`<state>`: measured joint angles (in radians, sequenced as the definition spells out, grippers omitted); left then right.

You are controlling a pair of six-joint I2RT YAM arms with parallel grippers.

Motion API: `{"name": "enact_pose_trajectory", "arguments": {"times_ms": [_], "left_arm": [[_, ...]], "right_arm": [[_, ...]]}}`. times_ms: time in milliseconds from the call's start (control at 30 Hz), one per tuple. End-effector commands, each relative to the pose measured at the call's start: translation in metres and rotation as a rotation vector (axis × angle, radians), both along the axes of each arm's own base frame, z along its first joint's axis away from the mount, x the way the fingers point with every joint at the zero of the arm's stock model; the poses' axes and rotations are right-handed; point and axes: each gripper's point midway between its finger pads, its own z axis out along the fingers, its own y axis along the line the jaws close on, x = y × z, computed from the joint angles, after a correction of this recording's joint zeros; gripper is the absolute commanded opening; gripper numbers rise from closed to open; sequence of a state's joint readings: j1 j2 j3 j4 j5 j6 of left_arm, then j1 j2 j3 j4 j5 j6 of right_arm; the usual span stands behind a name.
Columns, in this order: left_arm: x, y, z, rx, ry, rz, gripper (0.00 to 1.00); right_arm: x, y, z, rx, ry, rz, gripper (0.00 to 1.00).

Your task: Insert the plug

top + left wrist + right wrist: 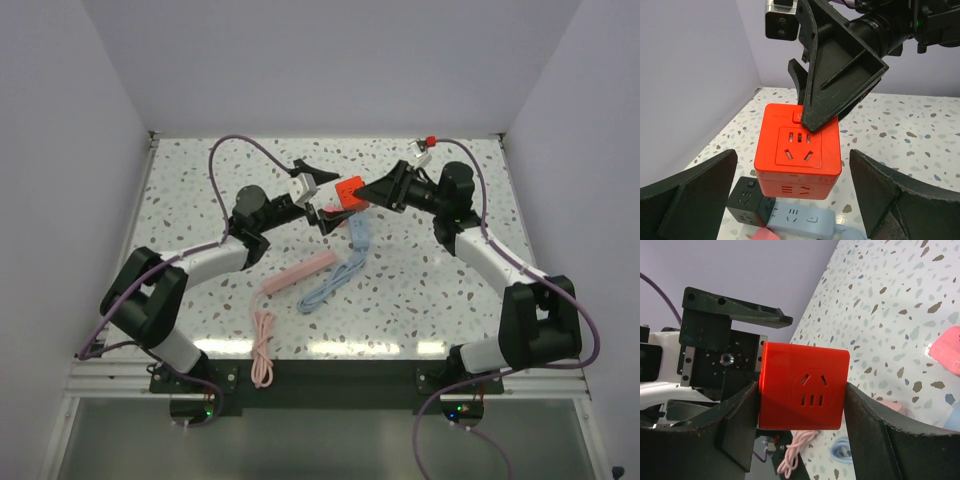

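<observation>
- Red-orange plastic cube socket block [802, 390]: pinched from two opposite sides by the black fingers [735, 425] of the right gripper [802, 407]. A socket face points at the right wrist camera.
- Position of the block: over the middle of the speckled white tabletop [450, 290], between the two grippers, and apparently raised off the surface.
- Left gripper [792, 175]: fingers spread wide, holding nothing. It points at another socket face of the block without touching it.
- Small black cube adapter [746, 200]: on the tabletop below the block, against one end of a pale blue power strip [800, 217].
- Pink power strip [305, 272]: lies left of the blue one. A pink cable [263, 350] trails towards the near edge.
- Plug: cannot tell which item it is.
</observation>
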<state>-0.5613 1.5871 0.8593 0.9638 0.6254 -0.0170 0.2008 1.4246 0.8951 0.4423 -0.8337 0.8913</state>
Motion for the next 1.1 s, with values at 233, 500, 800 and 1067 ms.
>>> {"name": "enact_pose_trajectory", "arguments": {"times_ms": [233, 500, 800, 1067], "left_arm": [[0.001, -0.019, 0.007, -0.028, -0.015, -0.105, 0.77], [0.010, -0.025, -0.003, -0.014, 0.008, -0.120, 0.32], [0.014, -0.033, -0.032, 0.044, 0.012, -0.170, 0.00], [0.021, -0.041, -0.055, 0.061, 0.028, -0.208, 0.00]], "right_arm": [[-0.004, 0.008, 0.017, 0.032, -0.068, 0.050, 0.00], [-0.001, 0.007, 0.006, 0.003, -0.046, 0.043, 0.00], [0.012, -0.005, -0.009, -0.107, -0.051, -0.033, 0.94], [0.026, -0.021, -0.023, -0.170, -0.037, -0.110, 0.99]]}}
